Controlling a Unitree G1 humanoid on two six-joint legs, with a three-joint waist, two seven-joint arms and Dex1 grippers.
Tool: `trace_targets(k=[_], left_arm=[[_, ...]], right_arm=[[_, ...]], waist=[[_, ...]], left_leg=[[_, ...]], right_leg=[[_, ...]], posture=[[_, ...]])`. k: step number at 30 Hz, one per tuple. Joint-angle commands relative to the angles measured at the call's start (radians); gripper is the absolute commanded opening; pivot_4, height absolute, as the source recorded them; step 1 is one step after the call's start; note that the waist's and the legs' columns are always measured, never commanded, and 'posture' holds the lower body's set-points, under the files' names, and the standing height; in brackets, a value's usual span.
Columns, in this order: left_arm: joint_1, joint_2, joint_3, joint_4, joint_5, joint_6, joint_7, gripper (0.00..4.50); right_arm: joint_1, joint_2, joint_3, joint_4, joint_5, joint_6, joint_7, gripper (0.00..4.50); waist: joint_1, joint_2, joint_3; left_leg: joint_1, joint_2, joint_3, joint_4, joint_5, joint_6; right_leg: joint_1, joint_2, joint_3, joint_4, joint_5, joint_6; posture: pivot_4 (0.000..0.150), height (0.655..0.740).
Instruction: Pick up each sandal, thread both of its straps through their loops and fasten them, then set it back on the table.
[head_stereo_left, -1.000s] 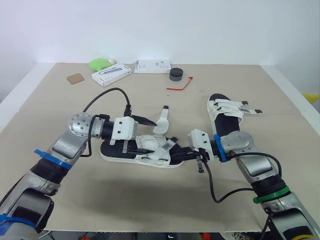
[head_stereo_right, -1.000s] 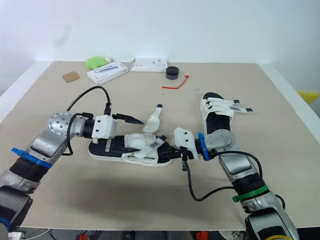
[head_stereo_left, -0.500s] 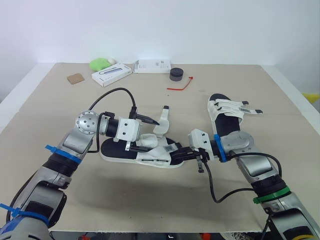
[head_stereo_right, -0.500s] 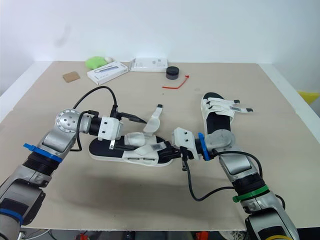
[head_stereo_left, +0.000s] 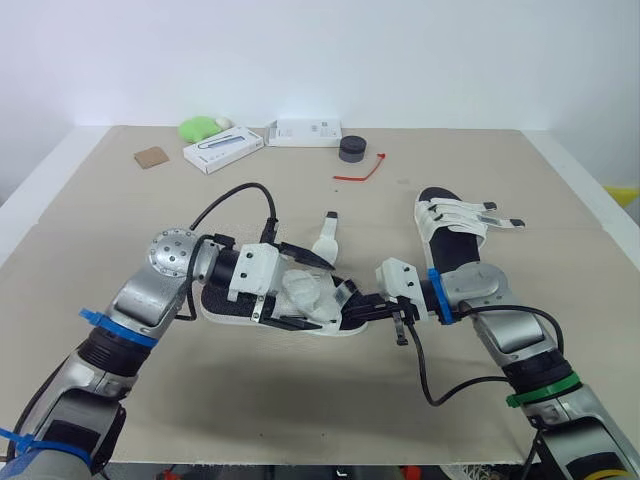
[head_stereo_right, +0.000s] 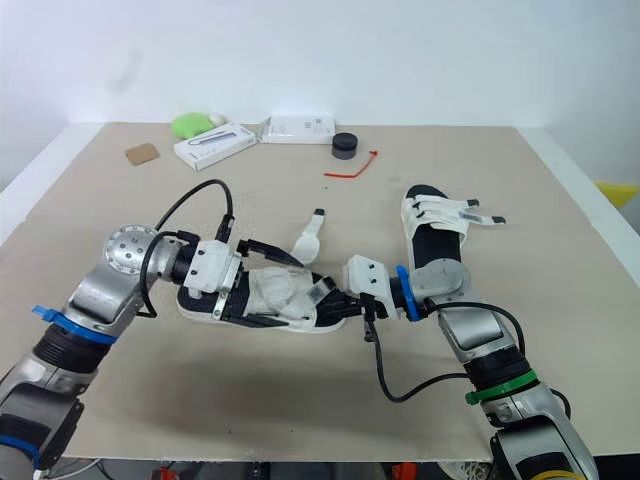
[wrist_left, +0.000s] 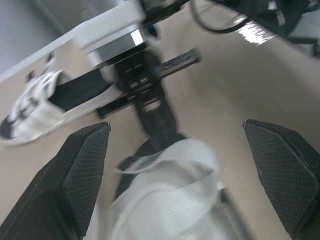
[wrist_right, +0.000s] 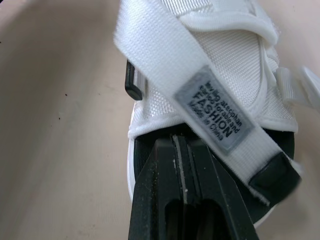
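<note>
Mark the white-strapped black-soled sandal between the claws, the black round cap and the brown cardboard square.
White-strapped black-soled sandal (head_stereo_left: 300, 296): left eye view, white upper.
Black round cap (head_stereo_left: 351, 149): left eye view, top.
Brown cardboard square (head_stereo_left: 152, 157): left eye view, centre.

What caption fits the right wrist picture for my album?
Right tool clamps the end of a white sandal, close to its strap tagged FASHION.

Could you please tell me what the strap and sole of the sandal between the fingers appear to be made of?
The strap: white woven fabric webbing, matt; a fine weave shows. The sole: likely foam or rubber, with a smooth white rim and black footbed.
</note>
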Motion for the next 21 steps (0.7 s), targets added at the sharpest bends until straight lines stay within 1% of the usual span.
trace_targets(k=[1,3,6,10,12,15,17,21], left_arm=[[0.028,0.03,0.017,-0.055,-0.002,0.015,-0.025,4.38],[0.04,0.032,0.022,-0.06,-0.001,0.029,-0.018,4.38],[0.015,0.006,0.06,-0.039,-0.033,0.113,0.038,4.38],[-0.015,0.012,0.099,-0.066,-0.134,0.329,0.062,4.38],[-0.01,0.031,0.098,-0.101,-0.171,0.411,0.046,4.38],[0.011,0.101,0.075,-0.168,-0.235,0.569,-0.013,4.38],[0.013,0.127,0.069,-0.187,-0.26,0.638,-0.025,4.38],[-0.003,0.161,0.04,-0.197,-0.267,0.727,-0.056,4.38]], right_arm=[[-0.012,0.005,-0.004,-0.01,0.004,-0.013,0.0,0.0],[-0.012,0.006,-0.003,-0.009,0.003,-0.016,0.001,0.0],[-0.01,0.007,-0.003,-0.012,0.002,-0.016,0.002,0.0],[-0.004,0.005,-0.002,-0.016,0.003,-0.017,0.005,0.0],[-0.004,0.004,-0.002,-0.016,0.003,-0.018,0.005,0.0],[-0.004,0.004,-0.002,-0.017,0.004,-0.018,0.004,0.0],[-0.002,0.005,-0.002,-0.019,0.004,-0.018,0.003,0.0],[-0.001,0.005,-0.001,-0.021,0.004,-0.017,0.003,0.0]], waist=[[0.0,0.0,0.0],[0.001,0.0,0.0],[0.001,0.0,0.0],[0.001,0.0,0.0],[-0.001,0.0,0.0],[-0.002,0.0,0.0],[-0.001,0.0,0.0],[-0.001,0.0,0.0]], left_leg=[[0.0,0.0,0.0,0.0,0.0,0.0],[0.0,0.001,0.0,0.0,0.0,0.0],[0.0,0.0,0.0,0.0,0.0,0.0],[0.0,0.0,0.0,0.0,0.0,0.0],[0.0,0.001,-0.001,0.0,0.0,0.0],[-0.001,0.001,-0.001,0.0,0.0,0.0],[0.0,0.001,-0.001,0.0,-0.001,0.001],[0.0,0.001,-0.002,0.0,-0.001,0.001]], right_leg=[[0.0,0.0,0.0,0.0,0.0,0.0],[0.0,0.0,0.0,0.0,0.0,0.0],[0.0,0.0,0.0,0.0,0.0,0.0],[0.0,0.0,-0.001,0.0,0.0,0.0],[0.0,0.001,-0.001,0.0,0.0,0.0],[0.0,0.001,0.0,0.0,-0.001,0.0],[-0.001,0.002,0.0,0.0,-0.001,-0.001],[0.0,0.002,-0.001,0.0,-0.001,-0.001]], posture=[[0.15,0.74],[0.15,0.74],[0.15,0.74],[0.15,0.74],[0.15,0.74],[0.15,0.74],[0.15,0.74],[0.15,0.74]])
